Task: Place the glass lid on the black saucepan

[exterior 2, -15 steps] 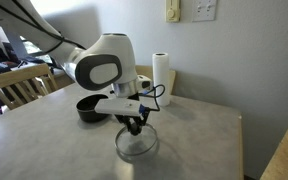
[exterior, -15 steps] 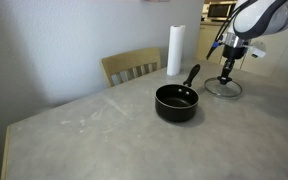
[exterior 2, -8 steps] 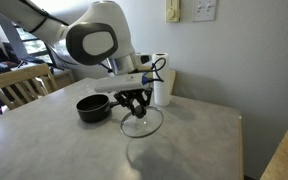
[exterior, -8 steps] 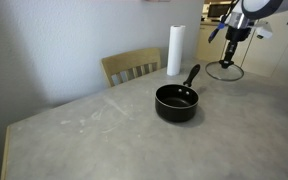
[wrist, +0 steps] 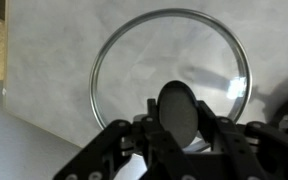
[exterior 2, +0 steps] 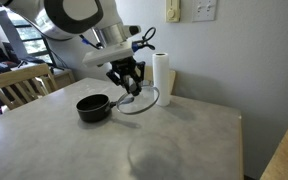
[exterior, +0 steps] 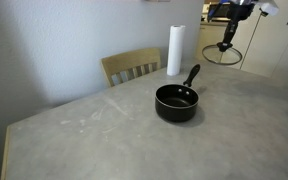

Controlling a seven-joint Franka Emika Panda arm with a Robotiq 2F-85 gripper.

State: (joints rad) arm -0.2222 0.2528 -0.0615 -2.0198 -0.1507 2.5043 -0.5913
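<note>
A pale, mottled table point(exterior: 84, 130) fills a kitchen corner, with a wooden chair point(exterior: 132, 66) behind it. In the wrist view the gripper point(wrist: 179, 115) is clamped on the black knob point(wrist: 177, 108) of the glass lid point(wrist: 154, 60). The lid hangs beneath it in the air, tilted and clear of the table in an exterior view point(exterior 2: 142, 100). It is near the paper-towel roll point(exterior 2: 162, 78). The black saucepan point(exterior 2: 93, 107) sits uncovered on the table, apart from the lid. I judge the pickup done; carrying the lid over, centring it and lowering it onto the pan remain.
</note>
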